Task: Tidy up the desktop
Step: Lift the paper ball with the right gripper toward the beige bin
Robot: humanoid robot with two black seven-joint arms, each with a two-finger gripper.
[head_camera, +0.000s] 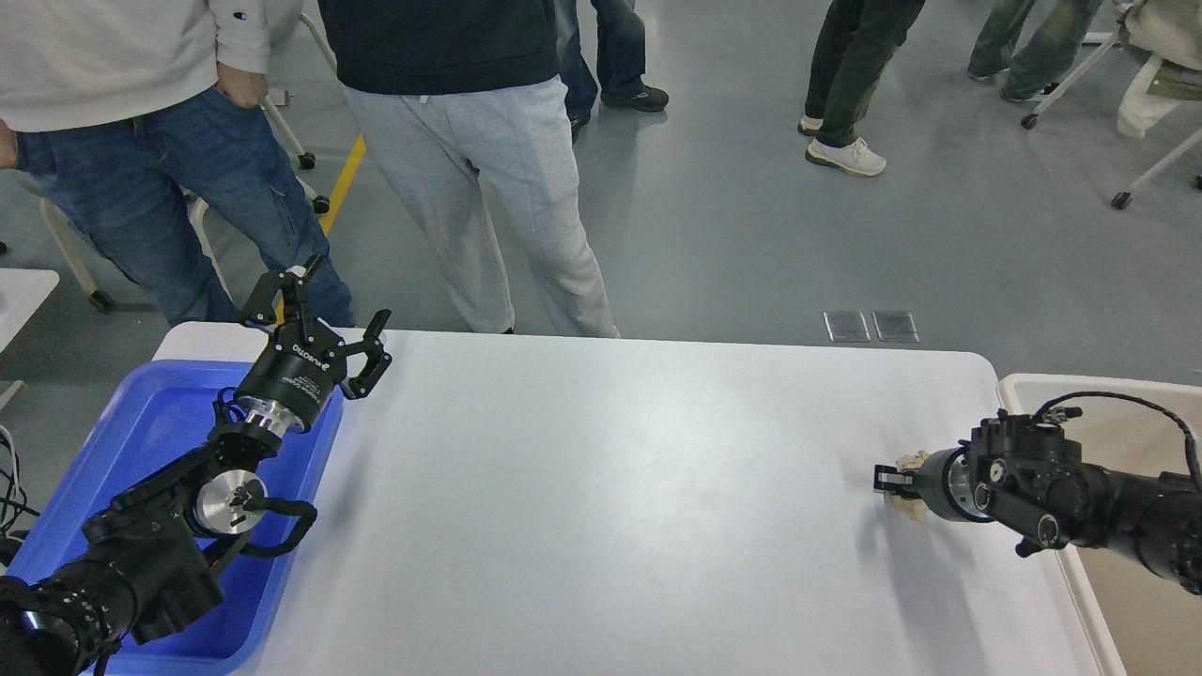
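Note:
The white desktop (610, 488) fills the middle of the head view. My left gripper (349, 289) is open and empty, raised over the far right corner of the blue tray (160, 422). My right gripper (886, 480) points left, low over the desktop's right part, close to the beige bin (1117, 601). It looks shut on a small beige crumpled thing (909, 462) that shows above and below the fingers. Most of that thing is hidden by the gripper.
The blue tray stands at the desktop's left end, the beige bin just past its right edge. Several people (470, 141) stand close behind the far edge. A second white table corner (23, 291) shows at far left.

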